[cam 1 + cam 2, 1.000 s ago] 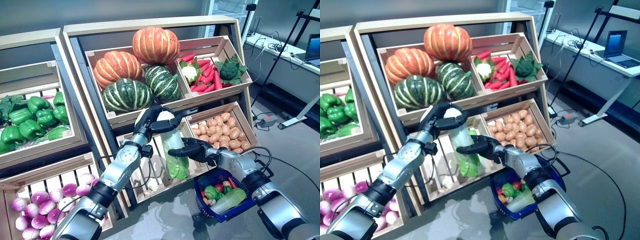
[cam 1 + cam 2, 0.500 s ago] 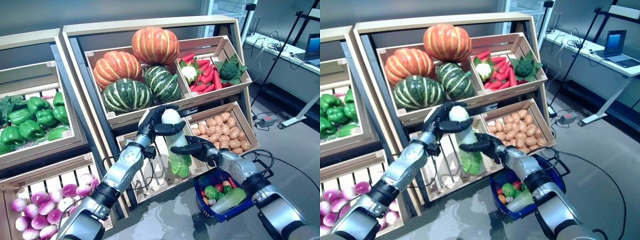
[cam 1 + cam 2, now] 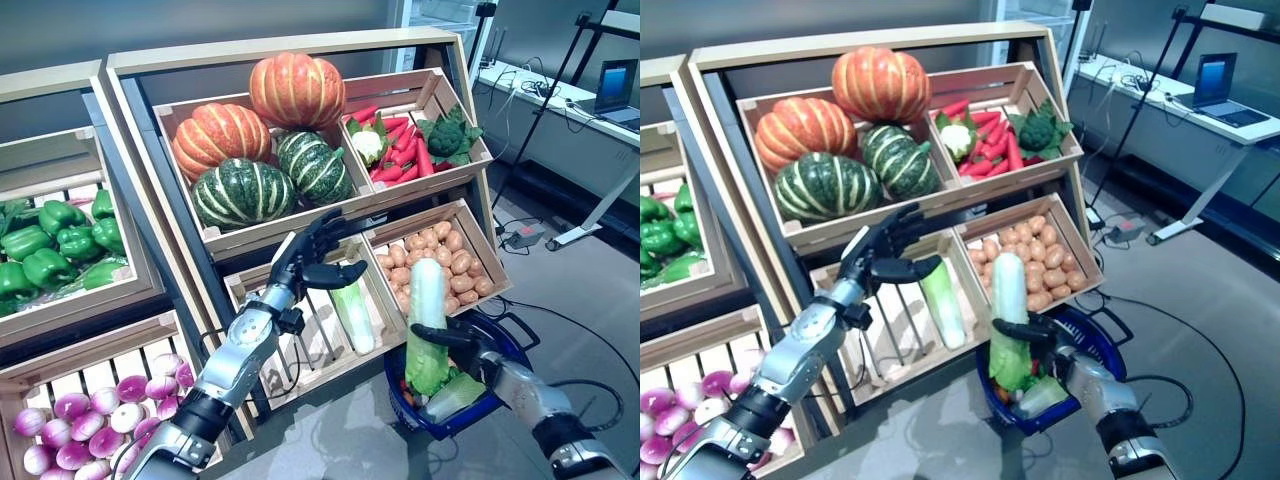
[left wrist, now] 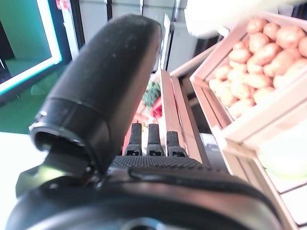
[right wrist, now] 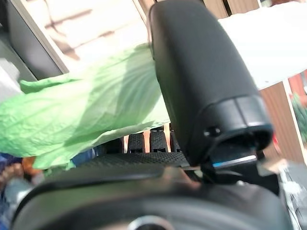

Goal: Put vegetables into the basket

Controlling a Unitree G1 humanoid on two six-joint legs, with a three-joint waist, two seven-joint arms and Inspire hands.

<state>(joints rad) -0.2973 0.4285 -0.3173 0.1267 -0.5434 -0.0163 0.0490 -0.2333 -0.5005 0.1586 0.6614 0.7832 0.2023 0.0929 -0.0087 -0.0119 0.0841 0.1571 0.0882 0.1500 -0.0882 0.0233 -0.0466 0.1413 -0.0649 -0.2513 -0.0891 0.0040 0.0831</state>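
My right hand (image 3: 472, 347) is shut on a long napa cabbage (image 3: 426, 322) with a white stalk and green leaves. It holds the cabbage upright over the blue basket (image 3: 1108, 352) on the floor. In the right wrist view my thumb (image 5: 192, 72) lies across the cabbage (image 5: 86, 110). A pale cabbage (image 3: 455, 393) and small red and green vegetables lie in the basket. My left hand (image 3: 315, 262) is open and empty with its fingers spread, in front of the middle crate. Another napa cabbage (image 3: 352, 312) lies in that crate just below it.
The wooden stand (image 3: 280, 60) with tilted crates rises close in front. The potato crate (image 3: 440, 262) is just behind the held cabbage. A table with a laptop (image 3: 610, 85) stands at the back right, and a power strip (image 3: 525, 237) lies on the floor.
My left hand has let go of the cabbage and stays open by the crate. My right hand has taken the cabbage and carried it right and down over the basket.
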